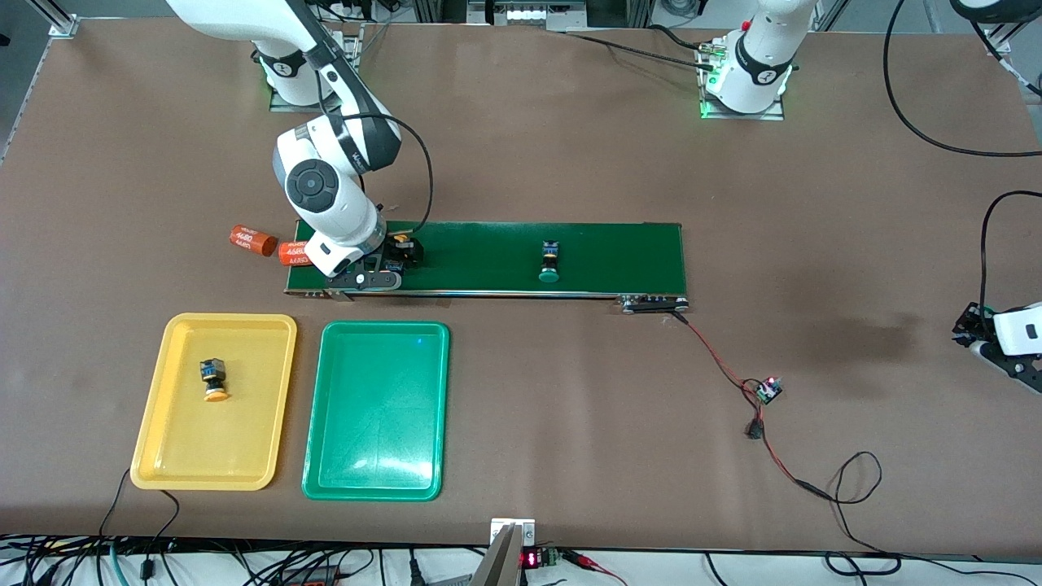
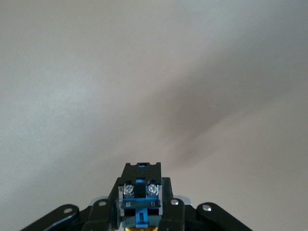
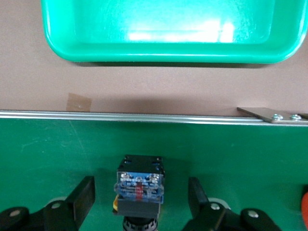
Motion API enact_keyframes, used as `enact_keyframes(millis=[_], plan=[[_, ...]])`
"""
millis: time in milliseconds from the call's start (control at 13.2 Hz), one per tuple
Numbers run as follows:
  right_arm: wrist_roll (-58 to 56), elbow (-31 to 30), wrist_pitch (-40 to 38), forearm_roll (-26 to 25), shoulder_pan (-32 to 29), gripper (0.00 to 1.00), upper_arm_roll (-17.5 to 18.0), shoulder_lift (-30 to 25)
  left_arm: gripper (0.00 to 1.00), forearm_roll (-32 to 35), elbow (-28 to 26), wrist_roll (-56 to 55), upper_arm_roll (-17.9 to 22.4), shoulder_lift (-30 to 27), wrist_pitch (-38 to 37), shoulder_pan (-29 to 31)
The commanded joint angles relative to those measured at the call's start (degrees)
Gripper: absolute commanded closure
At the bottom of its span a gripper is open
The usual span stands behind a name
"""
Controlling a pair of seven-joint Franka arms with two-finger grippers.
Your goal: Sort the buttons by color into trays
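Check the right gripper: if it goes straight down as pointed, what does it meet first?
Likely the yellow-capped push-button switch lying between the right gripper's open fingers, on the dark-green conveyor belt. Nothing else shows in that line; the remaining gap is unclear.

Orange cylinders (image 1: pixel 267 247) beside conveyor end (image 1: pixel 305 252)
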Motion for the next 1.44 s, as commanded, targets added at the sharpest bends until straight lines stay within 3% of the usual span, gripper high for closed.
enact_keyframes(millis=[0, 378, 529, 907, 1058, 1360], plan=[[0.71, 1.55, -1.11, -1.56, -0.24, 0.29, -0.07, 0.98, 1.00, 0.41, -7.50, -6.76, -2.60, -5.21, -0.16, 0.54], [0.63, 1.72, -1.11, -1.56, -0.33, 0.77, -0.42, 0.98, 1.00, -3.01, -16.03, -20.73, -8.23, -10.13, -0.16, -1.30], [0.28, 1.81, -1.11, -1.56, -0.33, 0.89, -1.21, 0.89, 1.00, -5.55, -17.97, -25.31, -8.94, -11.89, -0.16, -4.02], [-10.23, 8.04, -11.56, -1.56, -1.29, 0.90, -6.56, -2.52, 1.00, -14.51, -21.22, -36.36, -8.77, -16.46, -0.34, -14.63], [-18.22, 9.71, -13.85, -1.65, -5.58, 0.90, -8.24, -5.25, 1.00, -20.03, -25.08, -46.72, -8.68, -21.01, -0.08, -21.57], [-31.43, 9.72, -10.54, -4.37, -14.29, 0.90, -8.51, -5.53, 1.00, -28.32, -27.12, -52.65, -8.42, -24.29, 0.62, -28.36]])
